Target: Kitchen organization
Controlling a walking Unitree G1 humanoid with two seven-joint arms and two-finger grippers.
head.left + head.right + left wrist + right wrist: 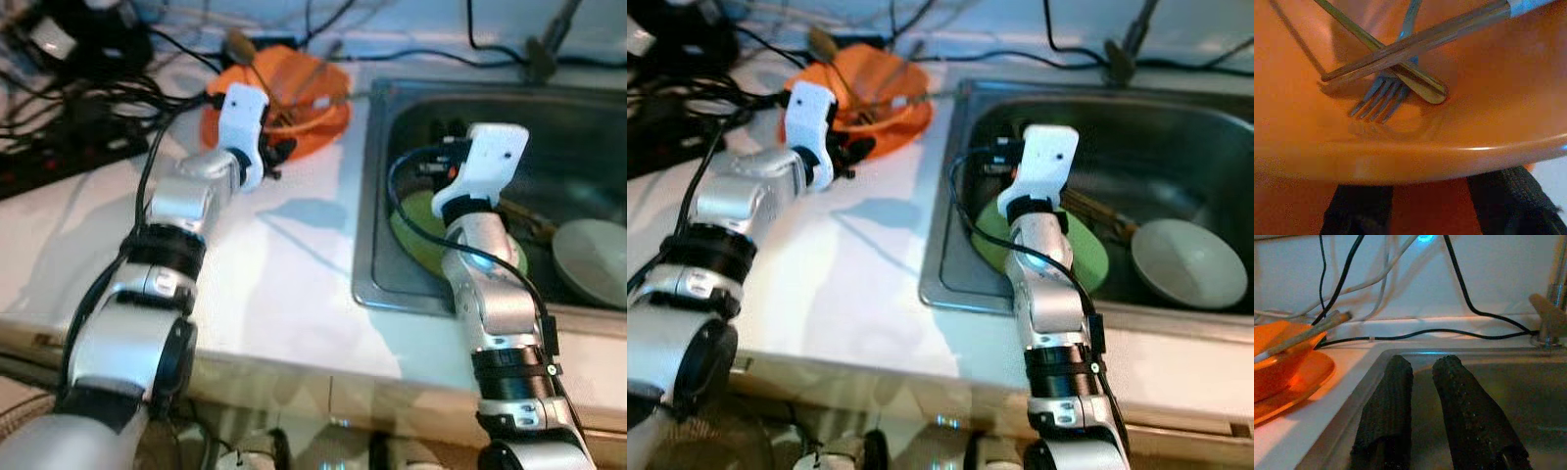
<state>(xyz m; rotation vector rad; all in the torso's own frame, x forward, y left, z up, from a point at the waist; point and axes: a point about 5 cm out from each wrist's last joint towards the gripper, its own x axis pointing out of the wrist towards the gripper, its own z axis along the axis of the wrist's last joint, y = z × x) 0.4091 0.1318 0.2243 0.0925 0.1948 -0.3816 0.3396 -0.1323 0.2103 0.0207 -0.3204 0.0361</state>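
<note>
An orange bowl (294, 93) stands on an orange plate at the back of the white counter, next to the sink. A fork (1378, 95), a pair of chopsticks (1420, 41) and a spoon (1422, 85) lie in it. My left gripper (1432, 181) is open at the bowl's near rim, its fingers (1359, 210) just outside and below the edge. My right gripper (1422, 363) hangs slightly open and empty over the sink's left end, above a green plate (1087, 259).
The steel sink (1176, 127) also holds a white bowl (1190, 264) and wooden chopsticks (1097, 215). A faucet (1122, 49) stands behind it. Black cables and a power strip (59, 157) crowd the counter's back left.
</note>
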